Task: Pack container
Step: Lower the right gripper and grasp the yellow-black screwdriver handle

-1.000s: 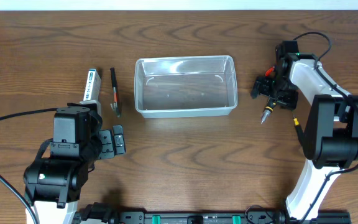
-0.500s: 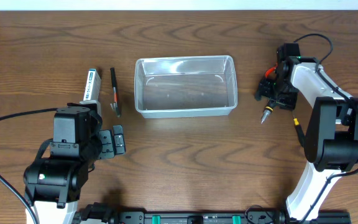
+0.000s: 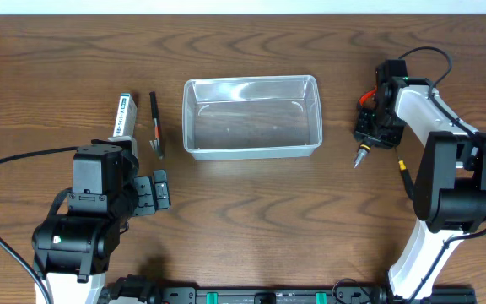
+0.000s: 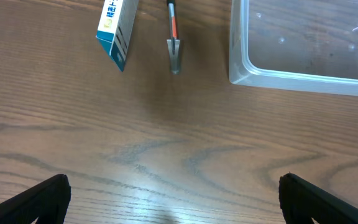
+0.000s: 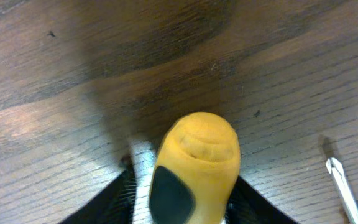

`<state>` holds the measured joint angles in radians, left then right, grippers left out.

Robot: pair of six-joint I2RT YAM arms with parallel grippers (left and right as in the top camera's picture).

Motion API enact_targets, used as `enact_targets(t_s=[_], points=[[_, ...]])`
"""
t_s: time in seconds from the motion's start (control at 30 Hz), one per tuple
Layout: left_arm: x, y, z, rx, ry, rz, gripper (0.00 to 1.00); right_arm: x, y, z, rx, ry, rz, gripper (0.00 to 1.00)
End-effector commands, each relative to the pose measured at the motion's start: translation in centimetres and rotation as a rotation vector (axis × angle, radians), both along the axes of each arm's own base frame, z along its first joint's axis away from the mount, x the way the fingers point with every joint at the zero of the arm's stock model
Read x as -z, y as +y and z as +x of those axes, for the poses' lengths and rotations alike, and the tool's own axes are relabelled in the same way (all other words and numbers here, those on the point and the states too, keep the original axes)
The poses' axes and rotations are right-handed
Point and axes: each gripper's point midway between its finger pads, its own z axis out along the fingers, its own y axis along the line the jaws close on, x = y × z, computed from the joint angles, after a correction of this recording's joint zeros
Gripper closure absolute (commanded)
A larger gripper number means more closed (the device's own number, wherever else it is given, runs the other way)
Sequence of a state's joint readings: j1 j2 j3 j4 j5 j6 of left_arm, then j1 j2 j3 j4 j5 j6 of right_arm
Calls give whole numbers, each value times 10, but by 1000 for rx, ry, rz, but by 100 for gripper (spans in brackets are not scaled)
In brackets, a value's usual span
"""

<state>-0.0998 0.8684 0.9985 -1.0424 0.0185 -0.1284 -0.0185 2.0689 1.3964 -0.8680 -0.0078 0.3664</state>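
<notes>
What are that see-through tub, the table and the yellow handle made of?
The tub looks like clear, glossy plastic: the wood shows through it and its rim catches glare. The table looks like wood or wood-look laminate, with brown grain. The yellow handle seems to be smooth moulded plastic with a dark inset.

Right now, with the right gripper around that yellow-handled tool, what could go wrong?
1. The right gripper flanks the yellow-handled tool on its rounded handle, so it may slip or swing when lifted.
2. A second tool's metal tip lies close beside it on the table and could get knocked.
3. Carried low, the tool might catch the rim of the container.
</notes>
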Motion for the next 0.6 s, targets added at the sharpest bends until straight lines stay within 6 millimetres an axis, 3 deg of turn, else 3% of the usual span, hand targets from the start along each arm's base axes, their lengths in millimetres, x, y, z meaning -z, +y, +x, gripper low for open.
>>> enact_targets(t_s=[0.0, 0.33, 0.57], points=[[-6, 3, 2, -14, -19, 6, 2, 29, 16, -22, 5, 93, 93, 63], [-6, 3, 2, -14, -19, 6, 2, 29, 17, -22, 5, 92, 97, 71], [-6, 3, 2, -14, -19, 6, 2, 29, 16, -17, 4, 72, 96, 88]])
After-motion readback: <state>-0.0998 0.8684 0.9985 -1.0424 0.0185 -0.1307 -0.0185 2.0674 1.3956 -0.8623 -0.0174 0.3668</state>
